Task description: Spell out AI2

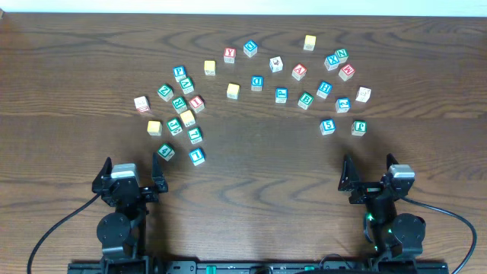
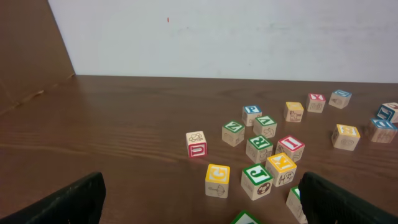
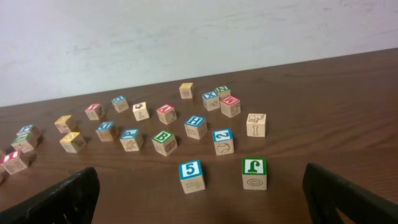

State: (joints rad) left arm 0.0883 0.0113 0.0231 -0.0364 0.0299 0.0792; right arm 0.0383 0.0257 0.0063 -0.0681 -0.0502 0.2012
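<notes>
The red "A" cube (image 1: 299, 71) lies at the back, right of centre, and shows in the right wrist view (image 3: 165, 113). The red "I" cube (image 1: 196, 103) lies in the left cluster and shows in the left wrist view (image 2: 290, 147). The blue "2" cube (image 1: 342, 105) lies in the right cluster, also in the right wrist view (image 3: 222, 140). My left gripper (image 1: 133, 179) (image 2: 199, 202) is open and empty at the front left. My right gripper (image 1: 370, 179) (image 3: 199, 196) is open and empty at the front right. Only the right one is well short of the cubes.
Several other letter cubes lie scattered in an arc across the back of the wooden table (image 1: 259, 167). A green cube (image 1: 197, 156) and a green "J" cube (image 1: 327, 126) lie nearest the grippers. A red "Y" cube (image 1: 229, 55) sits at the back.
</notes>
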